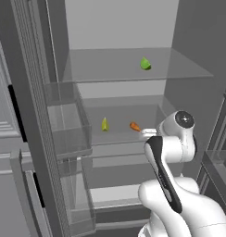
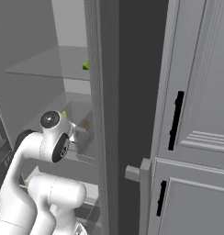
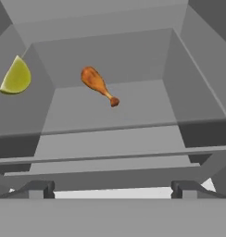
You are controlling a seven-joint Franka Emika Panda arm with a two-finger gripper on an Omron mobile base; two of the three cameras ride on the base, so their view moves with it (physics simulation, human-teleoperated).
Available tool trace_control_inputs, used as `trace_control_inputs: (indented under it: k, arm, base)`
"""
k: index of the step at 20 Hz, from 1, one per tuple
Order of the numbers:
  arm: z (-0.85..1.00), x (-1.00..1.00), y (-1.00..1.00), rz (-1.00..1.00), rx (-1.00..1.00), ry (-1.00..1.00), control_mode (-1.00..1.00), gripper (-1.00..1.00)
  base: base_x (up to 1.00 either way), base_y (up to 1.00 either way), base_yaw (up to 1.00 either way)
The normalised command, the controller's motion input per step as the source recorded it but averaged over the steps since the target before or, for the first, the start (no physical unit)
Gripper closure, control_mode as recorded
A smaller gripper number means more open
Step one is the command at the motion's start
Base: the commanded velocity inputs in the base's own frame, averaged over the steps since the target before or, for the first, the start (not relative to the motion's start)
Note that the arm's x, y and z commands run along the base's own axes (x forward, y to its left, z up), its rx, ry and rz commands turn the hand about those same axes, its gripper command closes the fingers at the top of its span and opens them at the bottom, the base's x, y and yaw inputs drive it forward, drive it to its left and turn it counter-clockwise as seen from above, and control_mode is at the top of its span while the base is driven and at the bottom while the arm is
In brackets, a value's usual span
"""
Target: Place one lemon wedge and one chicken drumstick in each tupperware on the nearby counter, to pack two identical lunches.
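An orange-brown chicken drumstick [image 3: 98, 84] lies on a clear fridge shelf [image 3: 198, 115], its thin end pointing toward me. A yellow-green lemon wedge [image 3: 16, 77] sits to its left, on the same shelf. In the left base view the lemon wedge [image 1: 104, 124] and drumstick [image 1: 134, 126] rest on the middle shelf, with my gripper [image 1: 147, 133] just in front of the drumstick. My gripper [image 3: 112, 190] is open and holds nothing, short of the shelf's front rim. The tupperware and the counter are out of view.
A greener wedge [image 1: 145, 64] lies on the glass shelf above. The open fridge door with its clear door bins [image 1: 64, 125] stands at left. A dark fridge wall [image 2: 109, 114] and grey panelled cabinets with black handles [image 2: 174, 120] stand at right.
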Motion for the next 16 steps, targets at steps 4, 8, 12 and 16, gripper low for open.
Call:
trace_control_inputs:
  k: [4, 8, 12, 16]
  arm:
    - [0.0, 0.0, 0.0, 0.0, 0.0, 0.0, 1.0, -1.0]
    - [0.0, 0.0, 0.0, 0.0, 0.0, 0.0, 1.0, -1.0]
    - [0.0, 0.0, 0.0, 0.0, 0.0, 0.0, 1.0, -1.0]
    - [0.0, 0.0, 0.0, 0.0, 0.0, 0.0, 1.0, -1.0]
  base:
    - [-0.04, 0.14, -0.02]
    - [-0.33, 0.33, 0.0]
    - [-0.65, 0.4, -0.01]
    - [-0.27, 0.16, -0.03]
